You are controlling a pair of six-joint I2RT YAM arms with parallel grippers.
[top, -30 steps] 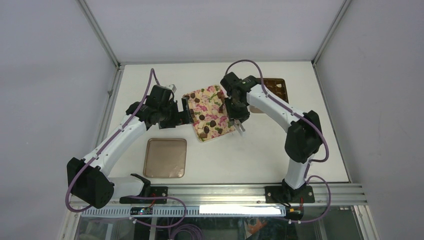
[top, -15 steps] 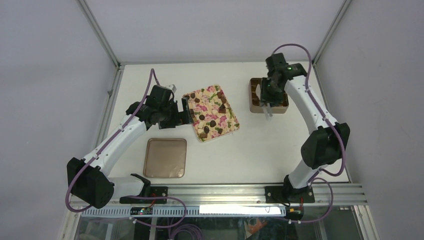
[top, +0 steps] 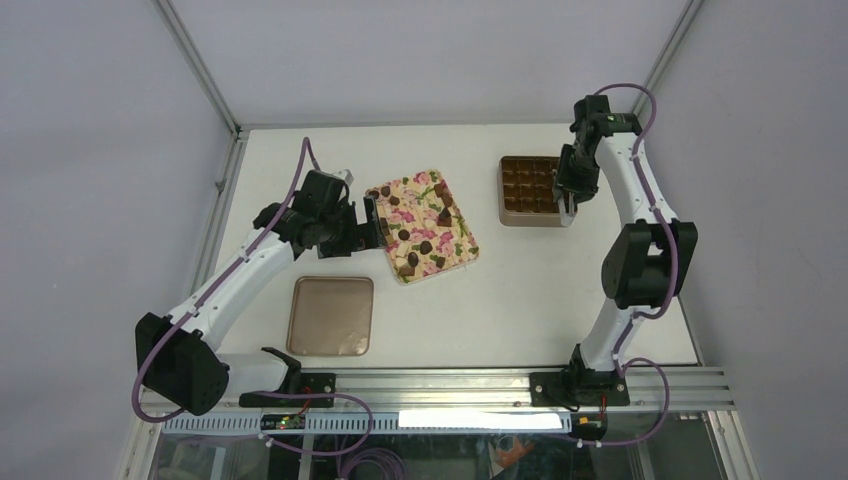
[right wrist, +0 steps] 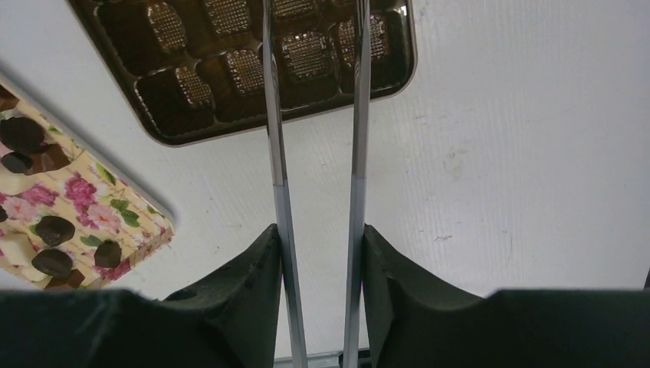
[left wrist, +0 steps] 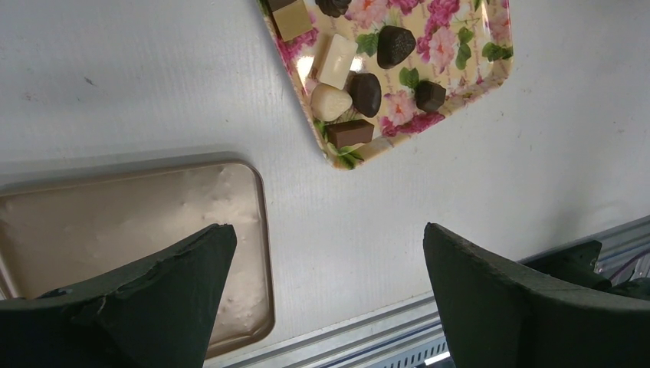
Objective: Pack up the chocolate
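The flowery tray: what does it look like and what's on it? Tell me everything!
The flowery tray is squarish and glossy like plastic, with rounded corners and a raised rim, cream with pink roses and green leaves. It lies flat on the white table, turned cornerwise. Chocolates sit scattered on it, mostly dark brown, a few pale. The left gripper is close by its left side, fingers open, not gripping it.

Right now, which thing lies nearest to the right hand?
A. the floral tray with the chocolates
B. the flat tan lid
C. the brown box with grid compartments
C: in the top view the right hand hangs at the right edge of the brown compartment box, while the floral tray and the flat lid lie much farther away.
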